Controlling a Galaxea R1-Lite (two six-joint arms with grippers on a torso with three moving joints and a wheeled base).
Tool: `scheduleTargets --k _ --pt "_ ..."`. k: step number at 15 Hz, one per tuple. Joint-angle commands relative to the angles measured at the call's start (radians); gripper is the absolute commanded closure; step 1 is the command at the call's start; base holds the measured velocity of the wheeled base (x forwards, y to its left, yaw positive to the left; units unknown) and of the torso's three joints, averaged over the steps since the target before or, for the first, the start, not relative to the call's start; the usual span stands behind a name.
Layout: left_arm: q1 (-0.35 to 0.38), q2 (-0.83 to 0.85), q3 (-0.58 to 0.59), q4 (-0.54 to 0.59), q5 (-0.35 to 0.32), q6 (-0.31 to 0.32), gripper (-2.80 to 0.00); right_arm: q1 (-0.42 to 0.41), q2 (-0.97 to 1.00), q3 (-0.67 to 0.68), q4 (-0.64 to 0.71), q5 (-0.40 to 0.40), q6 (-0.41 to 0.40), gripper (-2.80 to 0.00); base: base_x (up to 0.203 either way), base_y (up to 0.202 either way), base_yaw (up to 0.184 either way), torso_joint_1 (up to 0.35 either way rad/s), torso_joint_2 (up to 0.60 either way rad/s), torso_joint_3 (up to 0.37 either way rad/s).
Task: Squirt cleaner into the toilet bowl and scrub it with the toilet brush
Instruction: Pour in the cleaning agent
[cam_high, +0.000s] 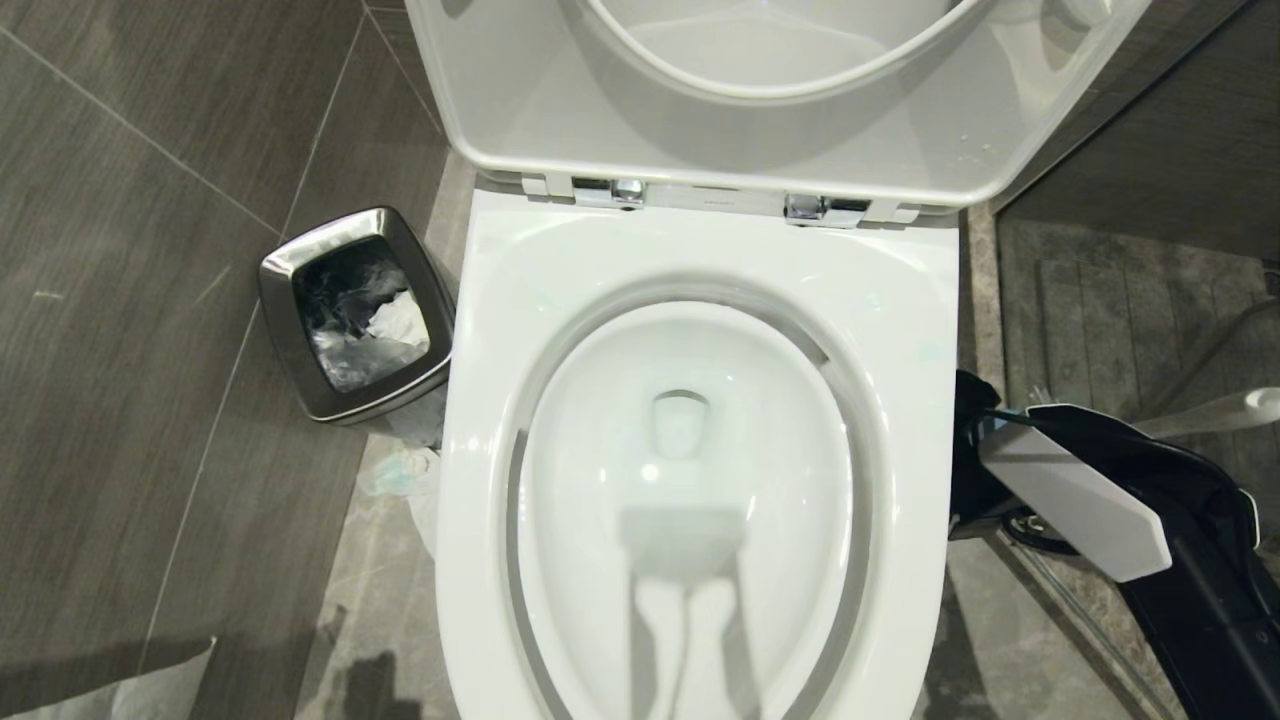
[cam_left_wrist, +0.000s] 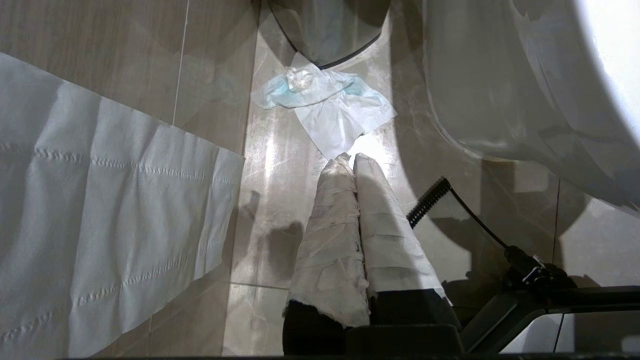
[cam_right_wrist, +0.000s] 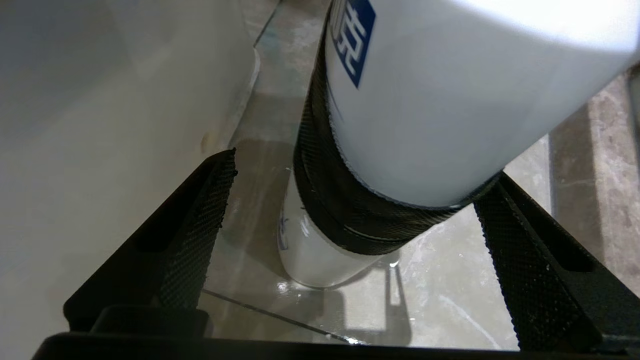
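The toilet bowl (cam_high: 700, 480) fills the middle of the head view with seat and lid raised, and its water looks clear, with no turquoise tint that I can make out, so the cleaner seems not yet in. At the right edge of that view the right arm reaches down beside the bowl, and the whitish handle of the toilet brush (cam_high: 1225, 412) angles in from the right edge just above it. In the right wrist view the right pincer (cam_right_wrist: 350, 220) stands wide, its 2 black jaws on either side of a white cylinder with a black textured band (cam_right_wrist: 360, 200), touching neither that I can see; what this cylinder is I cannot tell. The risk is a closing off-centre that tips the cylinder on the wet-looking floor, or a jaw knocking the bowl's outer wall close by. The left pincer (cam_left_wrist: 356, 165) hangs closed and empty, its wrapped fingers (cam_left_wrist: 330, 240) pressed together above the floor, near a crumpled tissue (cam_left_wrist: 325, 105) and a paper sheet (cam_left_wrist: 100, 220); a steel waste bin (cam_high: 355, 310) sits at left.
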Motion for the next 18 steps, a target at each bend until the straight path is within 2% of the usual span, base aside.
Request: scheduleTargets --k 1,4,12,18 --pt "0.0 0.002 0.002 0.001 0.0 0.0 0.0 -0.002 0.023 -0.041 -0.009 0.001 -0.007 -2.8 0.0 0.0 0.0 0.0 0.0 0.0" --pt "0.001 0.002 0.002 0.0 0.0 0.0 0.0 -0.007 0.055 -0.139 -0.009 0.004 -0.025 -2.8 0.0 0.0 0.0 0.0 0.0 0.0" --pt "0.0 0.002 0.002 0.0 0.0 0.0 0.0 -0.007 0.079 -0.146 -0.009 0.007 -0.029 -2.8 0.0 0.0 0.0 0.0 0.0 0.0" --pt "0.0 0.002 0.002 0.0 0.0 0.0 0.0 -0.013 0.112 -0.224 -0.009 0.008 -0.039 -2.8 0.0 0.0 0.0 0.0 0.0 0.0"
